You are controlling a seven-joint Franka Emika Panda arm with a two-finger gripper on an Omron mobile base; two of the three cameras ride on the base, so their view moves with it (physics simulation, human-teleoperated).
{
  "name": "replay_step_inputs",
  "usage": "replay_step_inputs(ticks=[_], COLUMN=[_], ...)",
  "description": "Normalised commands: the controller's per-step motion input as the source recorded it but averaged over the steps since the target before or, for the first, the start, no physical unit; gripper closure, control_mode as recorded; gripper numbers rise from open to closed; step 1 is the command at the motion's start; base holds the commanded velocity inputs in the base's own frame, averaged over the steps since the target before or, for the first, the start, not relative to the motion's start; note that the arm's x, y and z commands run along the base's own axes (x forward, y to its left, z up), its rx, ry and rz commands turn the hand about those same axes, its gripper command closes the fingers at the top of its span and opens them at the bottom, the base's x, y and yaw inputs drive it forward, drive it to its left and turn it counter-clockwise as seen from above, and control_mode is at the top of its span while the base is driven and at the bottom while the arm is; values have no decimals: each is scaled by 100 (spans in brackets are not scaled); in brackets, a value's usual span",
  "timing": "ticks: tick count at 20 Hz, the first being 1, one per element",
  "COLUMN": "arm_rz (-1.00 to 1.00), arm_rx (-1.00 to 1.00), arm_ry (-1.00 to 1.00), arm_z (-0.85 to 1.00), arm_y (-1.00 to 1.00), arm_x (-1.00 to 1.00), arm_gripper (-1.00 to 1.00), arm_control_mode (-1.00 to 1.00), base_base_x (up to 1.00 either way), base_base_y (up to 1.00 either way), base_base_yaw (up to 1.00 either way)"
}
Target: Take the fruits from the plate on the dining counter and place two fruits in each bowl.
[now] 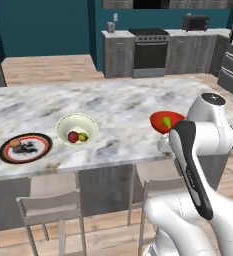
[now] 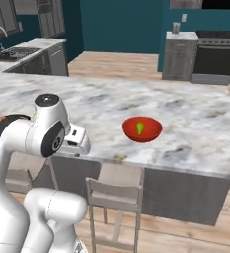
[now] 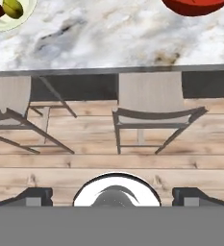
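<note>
My claw point(image 3: 111, 197) is released and empty; the tan-orange fruit point(image 1: 15, 143) on the plate point(image 1: 38, 152) lies far left of it, requiring a centred descent.

I see two tan stools point(image 1: 55, 202) tucked under the counter's near edge on a wood-plank floor point(image 3: 108, 161). Behind, a black oven point(image 1: 150, 55) sits among grey cabinets point(image 1: 119, 56), a microwave point(image 1: 195, 22) on top.

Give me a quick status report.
Gripper jaws open, empty. Cream bowl holds two fruits; red bowl one pear; orange fruit left on plate. Nothing blocking.
</note>
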Motion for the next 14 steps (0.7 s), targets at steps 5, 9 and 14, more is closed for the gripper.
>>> replay_step_inputs(ticks=[5, 9, 14], arm_rz=[0, 0, 0], arm_rx=[0, 0, 0], arm_ry=[0, 0, 0], arm_z=[0, 0, 0], arm_y=[0, 0, 0], arm_x=[0, 0, 0], arm_gripper=[-100, -100, -100], arm_control_mode=[100, 100, 100], base_base_x=[0, 0, 0], base_base_y=[100, 100, 100], base_base_yaw=[0, 0, 1])
